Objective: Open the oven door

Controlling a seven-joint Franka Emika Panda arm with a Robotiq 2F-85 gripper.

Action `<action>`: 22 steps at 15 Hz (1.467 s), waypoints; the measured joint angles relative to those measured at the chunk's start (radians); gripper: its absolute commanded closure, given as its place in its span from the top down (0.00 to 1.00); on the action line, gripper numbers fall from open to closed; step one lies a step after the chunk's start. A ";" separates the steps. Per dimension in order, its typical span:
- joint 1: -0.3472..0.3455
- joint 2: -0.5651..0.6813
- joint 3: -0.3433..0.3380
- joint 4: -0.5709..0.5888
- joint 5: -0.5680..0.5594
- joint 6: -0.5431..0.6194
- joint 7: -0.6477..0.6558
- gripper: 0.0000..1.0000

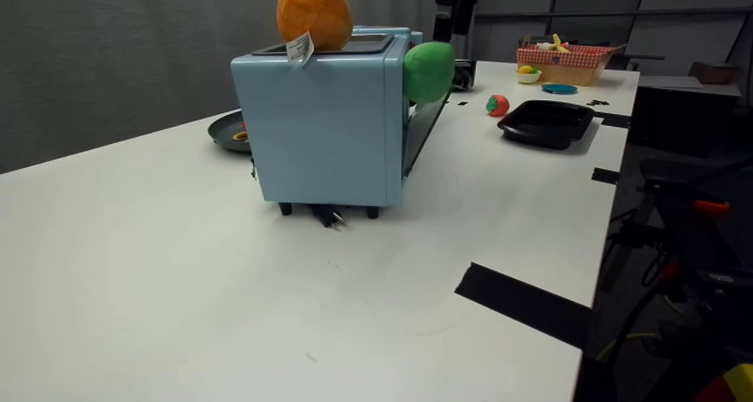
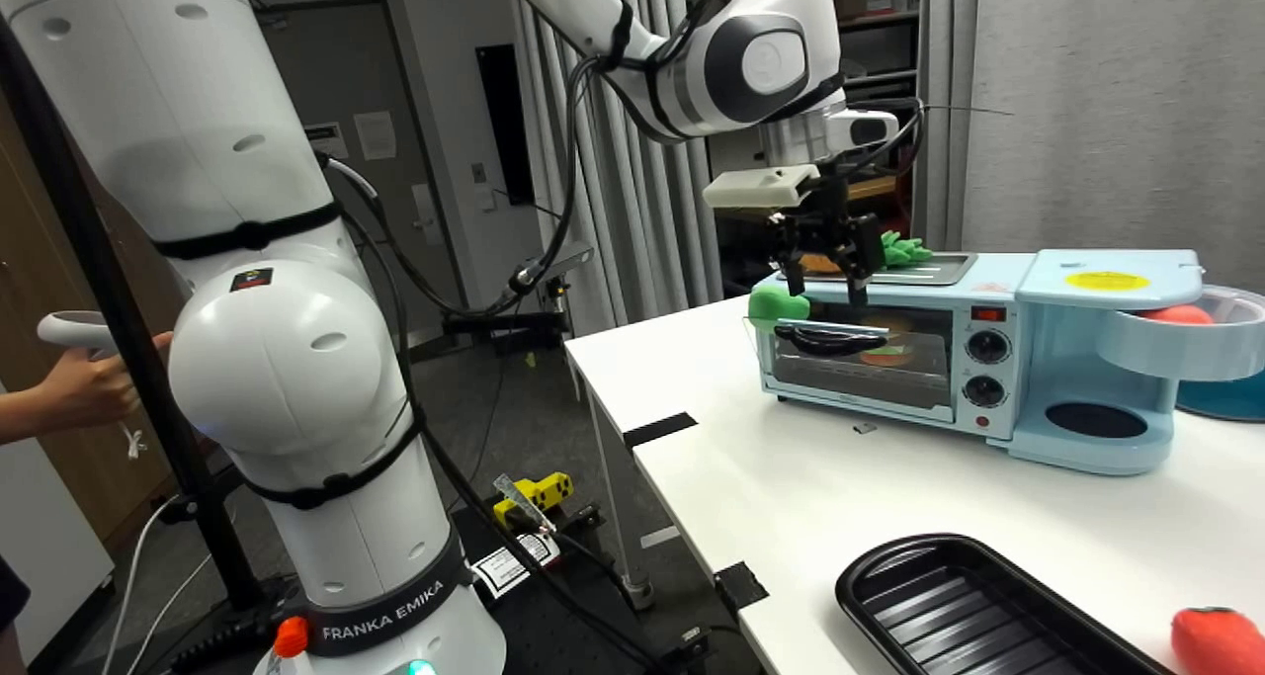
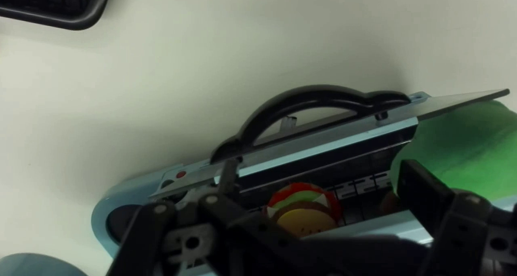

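Black gripper gapes, seemingly clear of the ajar oven door.

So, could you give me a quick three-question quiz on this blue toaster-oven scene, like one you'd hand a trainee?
1. True or false: the oven door stands partly open.
2. Which toy food can be seen inside the oven?
3. Fill in the blank: the robot's fingers are holding ____.

Key:
1. True.
2. A burger.
3. Nothing; they are spread apart.
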 measured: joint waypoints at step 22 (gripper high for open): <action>-0.003 0.154 -0.022 0.083 -0.029 0.100 -0.110 1.00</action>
